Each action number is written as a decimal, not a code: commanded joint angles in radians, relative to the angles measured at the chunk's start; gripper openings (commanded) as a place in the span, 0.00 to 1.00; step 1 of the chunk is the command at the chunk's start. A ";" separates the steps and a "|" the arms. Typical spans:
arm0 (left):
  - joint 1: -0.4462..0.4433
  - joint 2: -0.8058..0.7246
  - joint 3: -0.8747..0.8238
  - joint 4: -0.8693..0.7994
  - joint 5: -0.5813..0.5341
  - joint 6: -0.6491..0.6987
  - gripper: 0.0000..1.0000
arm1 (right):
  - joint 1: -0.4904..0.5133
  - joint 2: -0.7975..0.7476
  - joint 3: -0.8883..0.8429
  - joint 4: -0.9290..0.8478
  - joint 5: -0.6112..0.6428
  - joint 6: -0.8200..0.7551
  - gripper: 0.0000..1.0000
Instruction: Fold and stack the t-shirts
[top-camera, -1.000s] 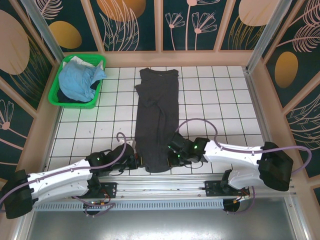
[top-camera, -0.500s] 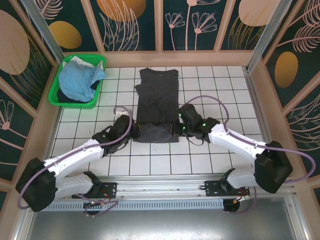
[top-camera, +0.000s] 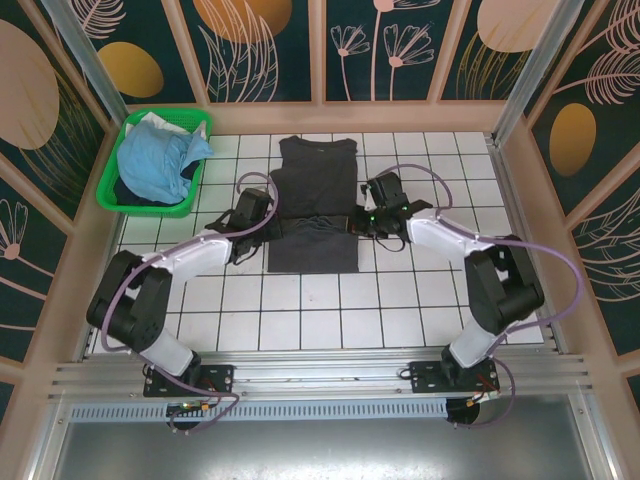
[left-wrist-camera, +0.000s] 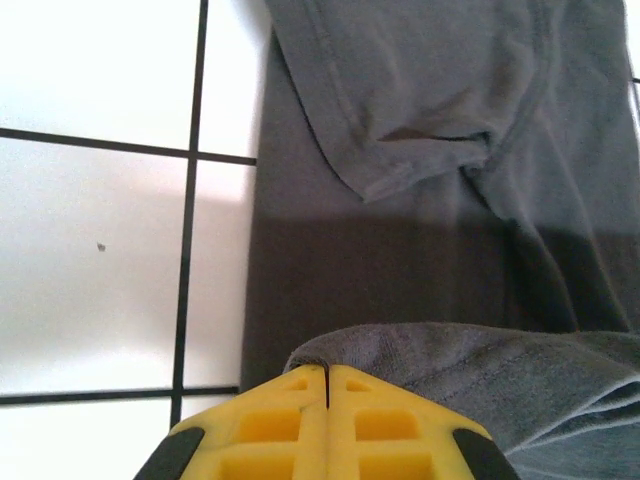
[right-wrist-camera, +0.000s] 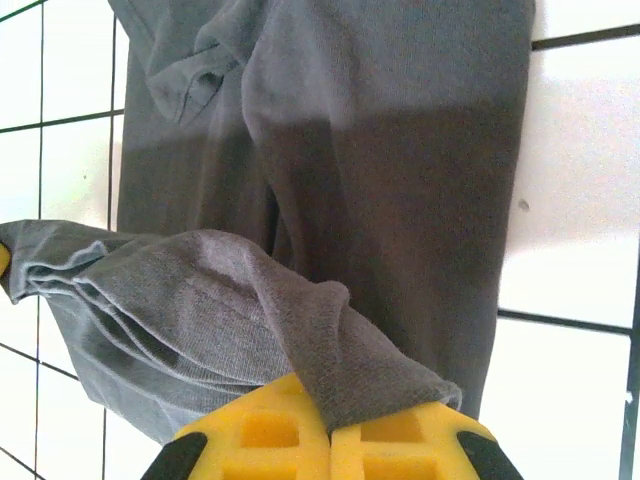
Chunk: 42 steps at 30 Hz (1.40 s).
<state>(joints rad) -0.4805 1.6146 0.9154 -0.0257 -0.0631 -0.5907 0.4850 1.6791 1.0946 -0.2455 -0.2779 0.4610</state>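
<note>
White gridded surface (top-camera: 420, 300) is carrying 2 things: charcoal t-shirt (top-camera: 315, 190) is lying approx. mid-surface, collar twd far edge, near part doubled back over itself; green basket (top-camera: 110, 180) is sitting at far-left corner, well apart.

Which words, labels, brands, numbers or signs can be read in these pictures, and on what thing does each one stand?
No text can be read.
The dark grey t-shirt is plain, with no print or label showing.
The light blue t-shirt in the green basket shows no writing.
The left gripper and the right gripper are plain yellow.
The wall panels carry only leaf and flower drawings.
</note>
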 joint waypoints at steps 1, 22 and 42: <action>0.023 0.061 0.051 0.031 0.055 0.036 0.00 | -0.021 0.072 0.075 0.010 -0.043 -0.048 0.00; 0.097 0.250 0.272 -0.018 0.156 0.079 0.00 | -0.095 0.264 0.284 -0.048 -0.062 -0.092 0.02; 0.115 0.185 0.302 -0.097 0.106 0.143 0.48 | -0.040 0.105 0.128 0.116 0.032 -0.081 0.42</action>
<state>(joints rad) -0.3710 1.8828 1.2636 -0.1223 0.0257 -0.4698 0.3824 1.8622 1.3064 -0.2333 -0.2401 0.3725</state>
